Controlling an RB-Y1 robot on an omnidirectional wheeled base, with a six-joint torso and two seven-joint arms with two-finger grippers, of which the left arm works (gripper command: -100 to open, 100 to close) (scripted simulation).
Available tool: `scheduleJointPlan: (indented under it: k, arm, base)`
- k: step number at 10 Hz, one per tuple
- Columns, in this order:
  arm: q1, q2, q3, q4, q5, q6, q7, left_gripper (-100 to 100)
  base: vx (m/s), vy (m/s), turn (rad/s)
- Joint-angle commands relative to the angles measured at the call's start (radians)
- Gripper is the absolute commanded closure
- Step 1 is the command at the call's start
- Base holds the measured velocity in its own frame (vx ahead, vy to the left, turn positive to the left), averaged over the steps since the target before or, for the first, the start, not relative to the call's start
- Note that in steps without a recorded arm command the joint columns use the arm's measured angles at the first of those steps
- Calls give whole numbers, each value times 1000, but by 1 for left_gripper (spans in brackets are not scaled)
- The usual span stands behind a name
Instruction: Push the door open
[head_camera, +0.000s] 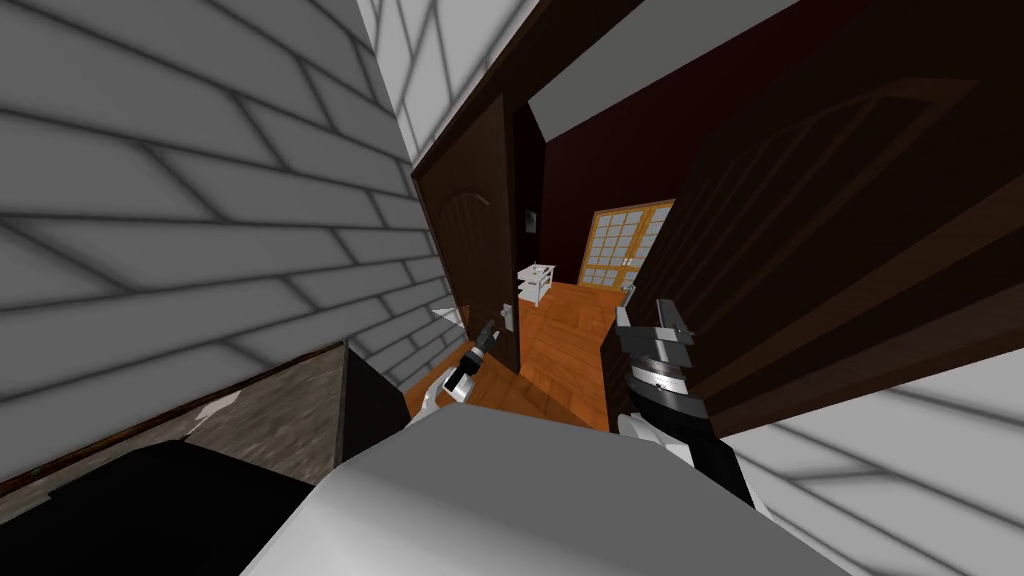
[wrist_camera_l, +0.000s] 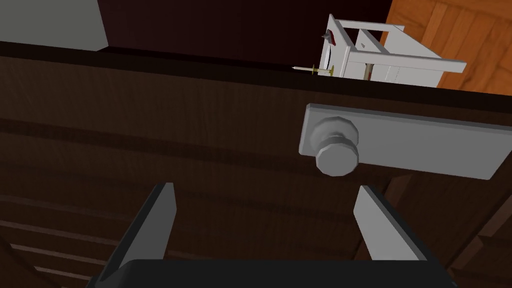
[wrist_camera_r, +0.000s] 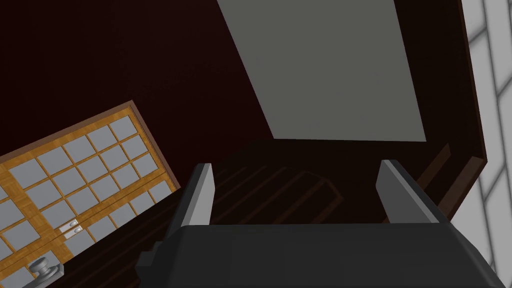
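**Operator:** How do the jaws stand?

**Spotter:** Your left gripper (wrist_camera_l: 265, 187) is spread wide and holds nothing. Your right gripper (wrist_camera_r: 297, 165) is the same.

**Operator:** And the door?

**Spotter:** The dark brown door (wrist_camera_l: 175, 130) faces your left fingers, close. Its grey knob (wrist_camera_l: 336, 150) sits near 1 fingertip. Past the door's edge you see a white shelf unit (wrist_camera_l: 395, 62) on a wooden floor (wrist_camera_l: 450, 25).

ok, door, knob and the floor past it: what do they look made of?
Door: dark brown wood by the look, matte, with faint grain streaks and raised panel lines.
Knob: plain flat grey, faceted, no shine; maybe metal, can't tell.
Floor: orange-brown wood planks, seams visible.
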Motion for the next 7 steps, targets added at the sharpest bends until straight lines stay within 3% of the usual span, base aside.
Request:
scheduleJointPlan:
  k: [1, 5, 7]
  arm:
    - [-11, 23, -19, 35, 2, -2, 11, -100]
    - [-55, 69, -66, 135, 5, -8, 33, -100]
    - [-66, 81, -77, 160, 6, -9, 38, -100]
  base:
    - [73, 112, -82]
    - [66, 99, -73]
    - [61, 92, -48]
